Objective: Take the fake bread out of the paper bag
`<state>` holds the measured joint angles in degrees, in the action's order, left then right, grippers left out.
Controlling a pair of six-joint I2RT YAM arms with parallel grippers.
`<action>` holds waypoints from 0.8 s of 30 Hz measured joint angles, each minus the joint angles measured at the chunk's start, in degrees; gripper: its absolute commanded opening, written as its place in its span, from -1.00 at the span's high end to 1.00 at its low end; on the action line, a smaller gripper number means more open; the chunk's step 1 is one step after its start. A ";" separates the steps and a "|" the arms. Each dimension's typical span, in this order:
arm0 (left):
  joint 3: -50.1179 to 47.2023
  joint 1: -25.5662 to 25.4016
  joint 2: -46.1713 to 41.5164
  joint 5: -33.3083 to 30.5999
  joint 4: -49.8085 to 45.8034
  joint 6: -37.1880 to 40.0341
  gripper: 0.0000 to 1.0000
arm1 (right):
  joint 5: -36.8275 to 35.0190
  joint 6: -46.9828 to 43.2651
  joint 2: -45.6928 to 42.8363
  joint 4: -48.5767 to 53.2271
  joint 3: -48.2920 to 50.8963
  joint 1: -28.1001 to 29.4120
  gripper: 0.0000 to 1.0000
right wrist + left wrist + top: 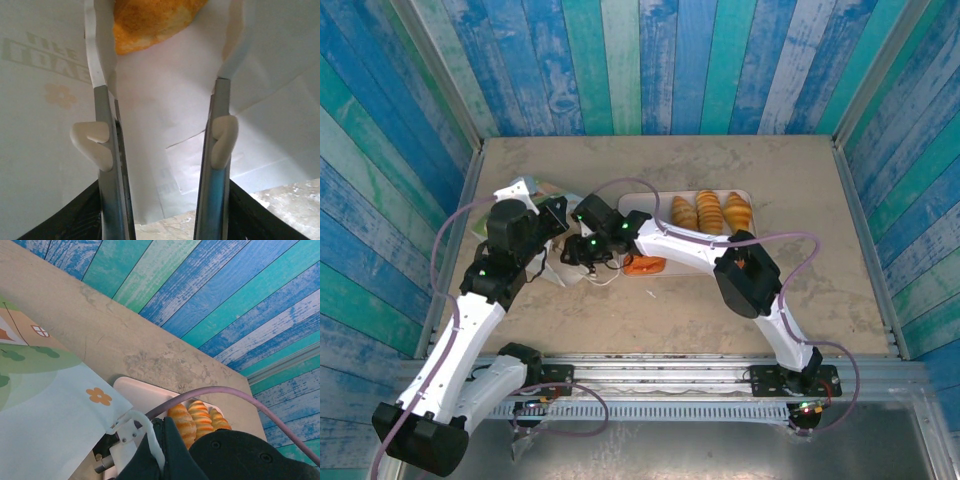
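The paper bag [520, 192] lies on its side at the table's left, its printed face [50, 405] close in the left wrist view. My left gripper [556, 215] sits at the bag's mouth, shut on its edge by the white cord handle [146, 432]. My right gripper [575, 252] reaches into the bag. In the right wrist view the right gripper [162, 45] is open, with white paper [45, 125] all round. An orange piece of fake bread [150, 20] lies between its fingertips. Three croissants [710, 210] rest on the tray. Another orange piece [643, 266] lies at the tray's front edge.
The flat pale pink tray [642, 200] lies right of the bag, its corner [145, 392] just past the bag's mouth. The right arm's purple cable [225, 392] crosses over the tray. Striped blue-green walls close in the table on three sides.
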<state>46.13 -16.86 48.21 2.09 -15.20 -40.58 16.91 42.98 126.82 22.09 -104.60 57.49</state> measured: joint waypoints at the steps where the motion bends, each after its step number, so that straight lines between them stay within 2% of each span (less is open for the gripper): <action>1: 0.00 0.00 0.00 -0.02 -0.02 0.00 1.00 | -0.07 -0.13 0.00 -0.02 0.13 0.07 -0.12; 11: 0.00 0.00 0.00 0.07 -0.07 -0.22 1.00 | 5.03 4.13 0.13 -5.20 1.40 0.09 -0.10; 18: 0.00 0.00 0.00 0.00 -0.24 -0.22 1.00 | 7.21 6.86 1.73 -8.09 1.73 -0.02 0.10; 24: 0.00 0.00 -0.04 -0.04 -0.26 -0.22 1.00 | 5.77 4.61 1.05 -7.82 2.43 -0.02 0.19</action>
<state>46.13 -16.86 48.16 2.04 -15.46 -40.80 22.68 47.59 127.87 14.26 -102.17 57.47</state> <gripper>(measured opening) 0.044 0.416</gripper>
